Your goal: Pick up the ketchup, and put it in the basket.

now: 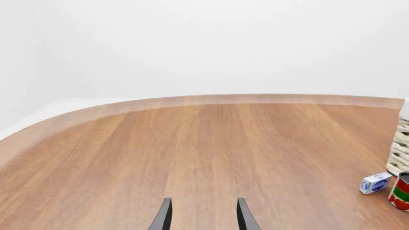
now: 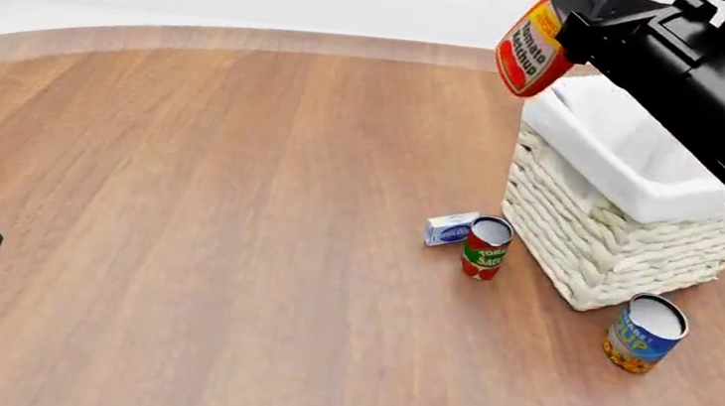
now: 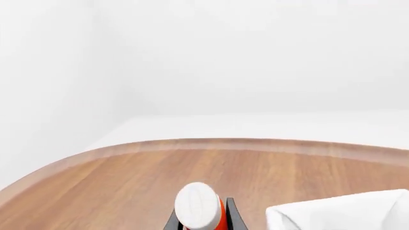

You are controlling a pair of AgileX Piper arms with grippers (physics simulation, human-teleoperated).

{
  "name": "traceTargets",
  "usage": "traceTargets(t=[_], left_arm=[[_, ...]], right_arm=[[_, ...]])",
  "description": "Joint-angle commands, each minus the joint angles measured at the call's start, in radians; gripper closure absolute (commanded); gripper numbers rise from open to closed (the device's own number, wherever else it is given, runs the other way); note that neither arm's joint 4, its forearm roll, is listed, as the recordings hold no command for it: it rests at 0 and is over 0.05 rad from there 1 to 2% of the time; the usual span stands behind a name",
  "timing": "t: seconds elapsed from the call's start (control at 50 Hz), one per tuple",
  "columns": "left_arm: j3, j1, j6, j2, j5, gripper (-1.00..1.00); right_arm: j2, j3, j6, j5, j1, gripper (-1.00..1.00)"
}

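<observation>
Two arms were at the table, but only one was working: the right gripper (image 2: 568, 35) had its jaws clamped on the ketchup (image 2: 532, 52), a small red squeeze bottle with a yellow-and-white label and a wide white cap, carried high and tilted, cap leading, as the right wrist view showed with the cap (image 3: 197, 205) poking out between the black fingers. Just below and beside those jaws sat the basket (image 2: 626, 233), a large square cream woven wicker thing lined with white cloth, and the bottle hung at its far corner, not yet over the open middle; by my reckoning it was held that high to clear the rim before a drop. The left gripper (image 1: 202, 216) hung low over bare board with its jaws parted a little, nothing between them, parked well away, likely to keep out of the road. Off to its side lay a small blue-and-white box (image 1: 375, 183) and a red-and-green can (image 2: 486, 247) hard by the basket wall, with a blue-and-orange can (image 2: 644, 334) nearer the front corner. The surface was warm brown wood-grain with a rounded far edge, plain white behind.
</observation>
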Motion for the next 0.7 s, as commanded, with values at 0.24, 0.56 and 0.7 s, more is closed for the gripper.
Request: traceTargets(t=[0.24, 0.56, 0.7], left_arm=[[0.0, 0.0, 0.0, 0.0, 0.0, -1.0], [0.0, 0.0, 0.0, 0.0, 0.0, -1.0], [0.0, 0.0, 0.0, 0.0, 0.0, -1.0]], right_arm=[[-0.109, 0.071, -0.012, -0.022, -0.154, 1.0], [-0.181, 0.115, -0.051, -0.012, -0.252, 1.0], [-0.17, 0.103, -0.085, 0.027, -0.276, 1.0]])
